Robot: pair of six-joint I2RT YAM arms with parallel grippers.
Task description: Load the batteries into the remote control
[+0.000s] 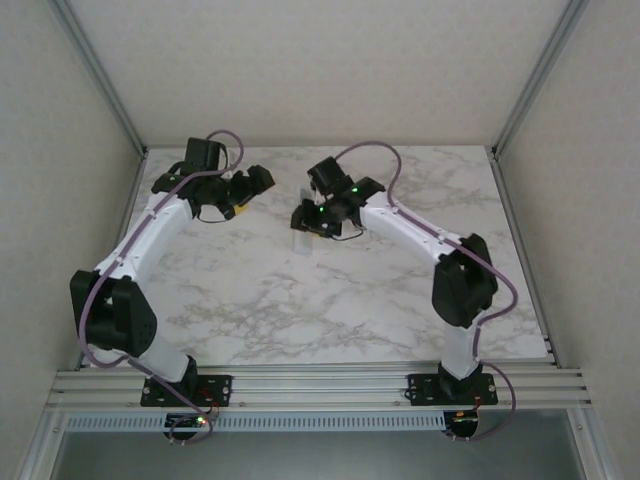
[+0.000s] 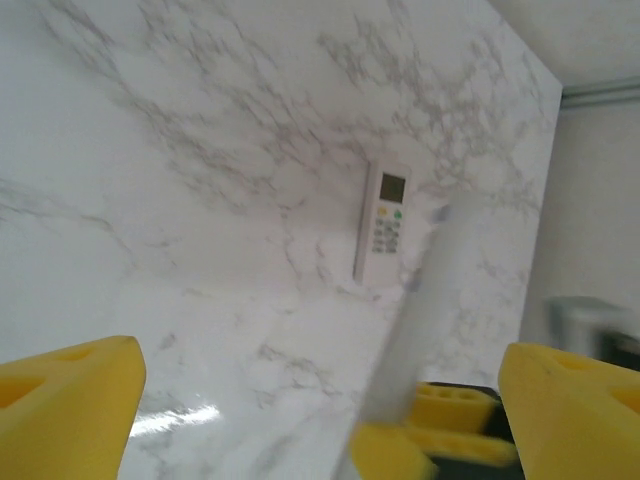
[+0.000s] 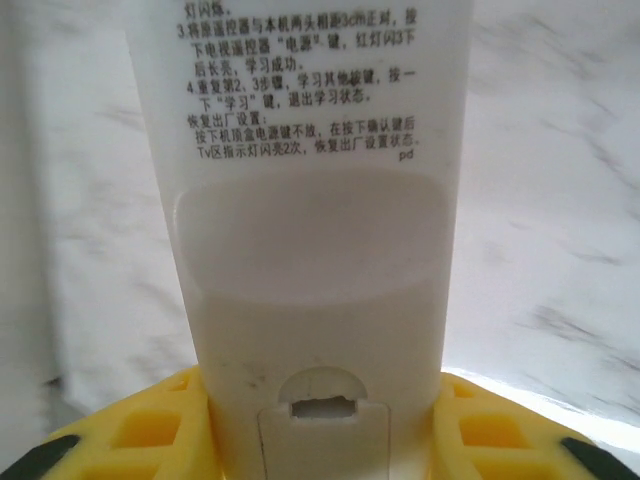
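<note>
The loading looks barely started. The remote control (image 3: pixel 310 250) has its printed back turned toward the right wrist, and the battery cover (image 3: pixel 322 445) at its lower end is shut with the latch in place. As I judge it, opening the cover, putting the cells in and closing it again are all left to do. The right fingers (image 3: pixel 150 435) press against either side of that lower end and hold the remote control, which stands tilted up off the desk (image 1: pixel 330 310). The left fingers (image 2: pixel 65 410) are spread wide with nothing between them, near the remote control on its left and not touching it. Beyond the remote control, a second remote (image 2: pixel 383 222) lies face up on the desk.
</note>
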